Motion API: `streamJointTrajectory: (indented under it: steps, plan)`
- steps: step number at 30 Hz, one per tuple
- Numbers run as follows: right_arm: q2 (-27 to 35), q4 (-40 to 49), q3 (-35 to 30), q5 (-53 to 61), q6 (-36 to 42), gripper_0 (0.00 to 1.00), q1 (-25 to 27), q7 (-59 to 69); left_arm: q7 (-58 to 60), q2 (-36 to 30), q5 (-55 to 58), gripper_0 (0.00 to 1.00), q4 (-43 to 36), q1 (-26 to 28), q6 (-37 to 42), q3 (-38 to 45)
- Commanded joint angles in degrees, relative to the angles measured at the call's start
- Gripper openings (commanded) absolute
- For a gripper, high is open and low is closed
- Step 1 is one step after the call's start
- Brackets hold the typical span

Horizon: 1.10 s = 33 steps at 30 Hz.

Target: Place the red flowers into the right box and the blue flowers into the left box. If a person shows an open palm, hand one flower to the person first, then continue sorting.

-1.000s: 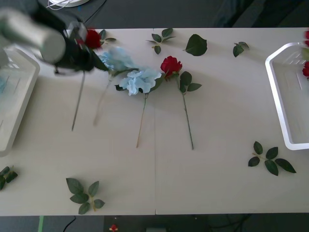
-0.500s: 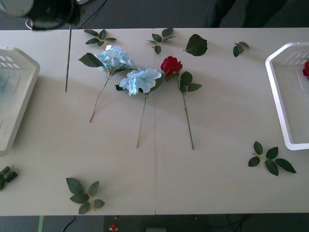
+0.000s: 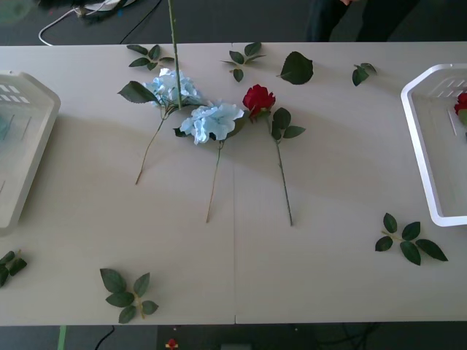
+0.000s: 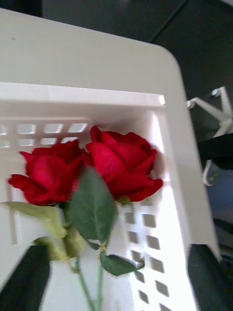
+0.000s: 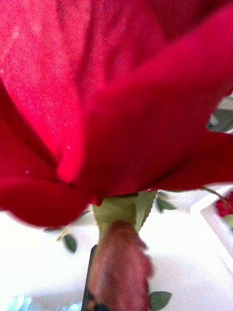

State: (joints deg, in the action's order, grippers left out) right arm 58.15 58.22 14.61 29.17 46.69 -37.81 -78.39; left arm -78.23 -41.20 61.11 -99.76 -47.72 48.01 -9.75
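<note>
Up close, a red rose (image 5: 116,97) fronts the left wrist camera.

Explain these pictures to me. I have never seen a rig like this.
This is a two-armed robot sorting artificial flowers.

The wide picture comes from a camera above the arms, looking down at the table. On it lie two blue flowers, a rose and loose leaf sprigs. The left box sits at one edge and the right box at the other. The thin green stem hanging near the far edge belongs to a rose lifted by the left arm.

The two tall pictures come from cameras on the wrists. The left wrist view shows the held rose very close, gripped just under the bloom by the left fingers. The right wrist view looks into the right box, where two roses lie. The right fingers are the dark shapes at the corners, open and empty.
</note>
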Motion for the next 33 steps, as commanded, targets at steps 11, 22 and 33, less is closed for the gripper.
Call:
streamJointTrajectory:
  steps: [11, 22, 33]
  plan:
    - [7.07, 21.41, -8.28, 16.53, 5.52, 1.0, 10.91, -4.4, -24.78, 13.08, 19.57, 0.0, -18.28, 15.9, 0.24, 7.37]
    - [4.6, 42.15, -21.46, 32.53, 14.57, 1.0, 20.58, -8.53, -30.75, 14.66, 24.06, 0.0, -15.99, 11.42, 1.3, 2.8]
    - [-4.45, 51.82, -28.32, 55.55, 22.75, 1.0, 20.58, -23.83, -30.84, 17.12, 27.84, 0.0, -15.29, 8.61, 1.3, 0.17]
